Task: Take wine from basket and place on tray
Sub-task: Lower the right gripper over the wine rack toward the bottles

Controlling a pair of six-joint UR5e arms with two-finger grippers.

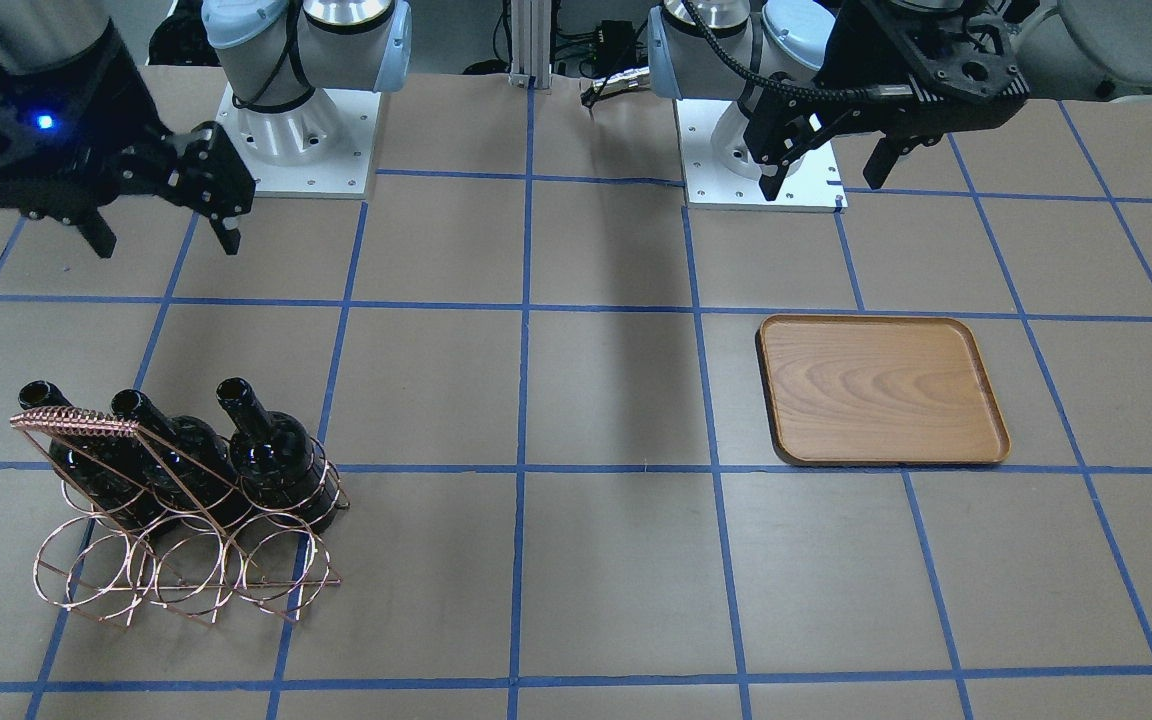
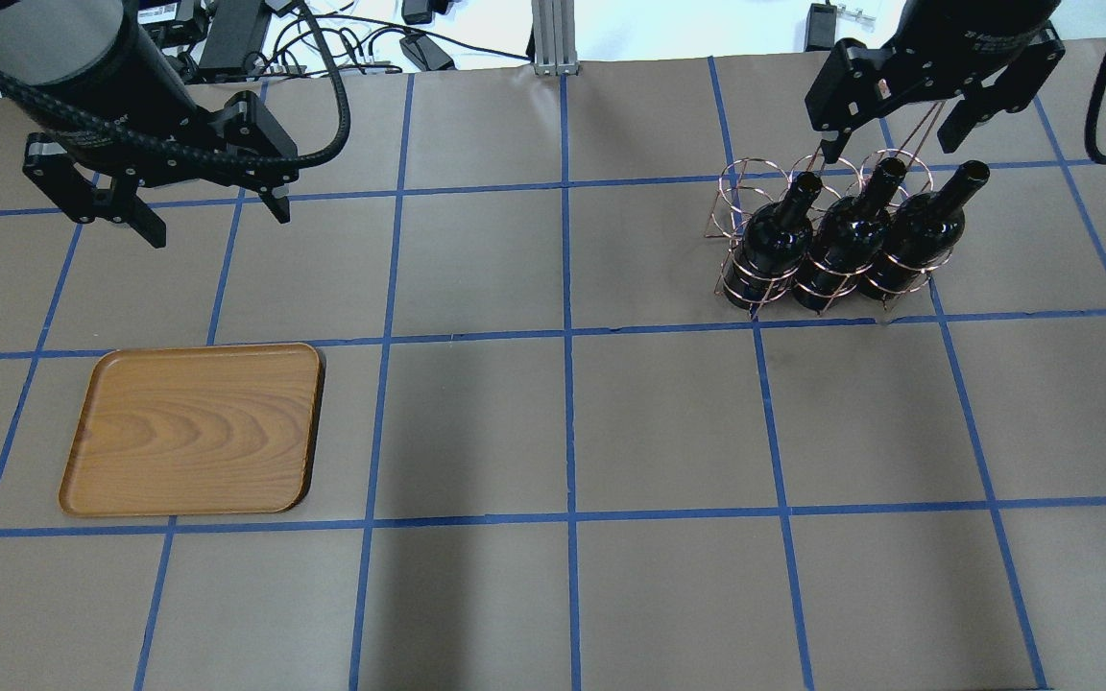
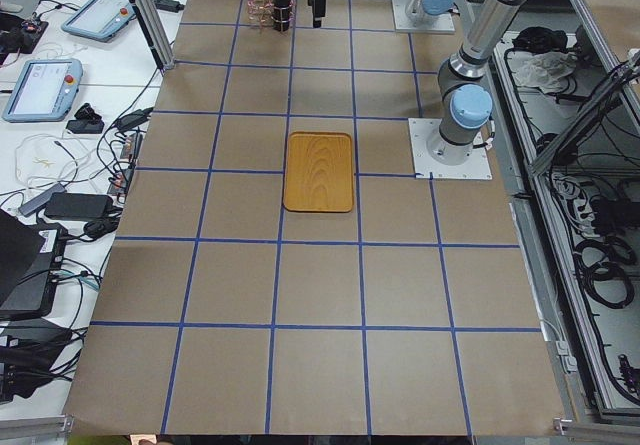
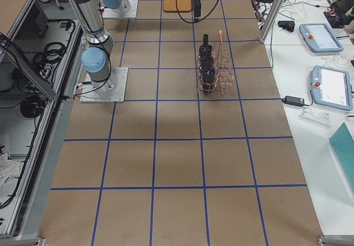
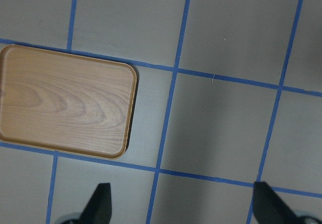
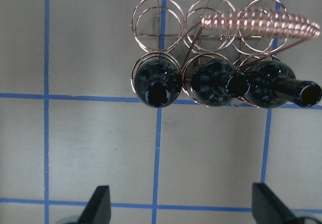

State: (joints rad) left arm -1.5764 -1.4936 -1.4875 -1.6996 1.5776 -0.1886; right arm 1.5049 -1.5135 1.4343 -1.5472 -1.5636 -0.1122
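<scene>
Three dark wine bottles (image 2: pixel 846 235) stand upright in the near row of the copper wire basket (image 2: pixel 743 187), with its coiled handle (image 6: pixel 261 25) behind them. They also show in the front view (image 1: pixel 266 450) and right wrist view (image 6: pixel 157 83). My right gripper (image 2: pixel 887 149) is open and empty, above and just beyond the basket; in the right wrist view (image 6: pixel 181 209) its fingers (image 6: pixel 98 206) are well apart. The wooden tray (image 2: pixel 193 427) lies empty on the other side. My left gripper (image 2: pixel 217 226) is open and empty, high above the table beyond the tray (image 5: pixel 65 100).
The table is brown paper with a blue tape grid. The arm base plates (image 1: pixel 296 150) (image 1: pixel 766 160) sit at the robot's edge. An aluminium post (image 2: pixel 553 34) and cables stand at the far edge. Teach pendants (image 4: pixel 332 85) lie on a side bench.
</scene>
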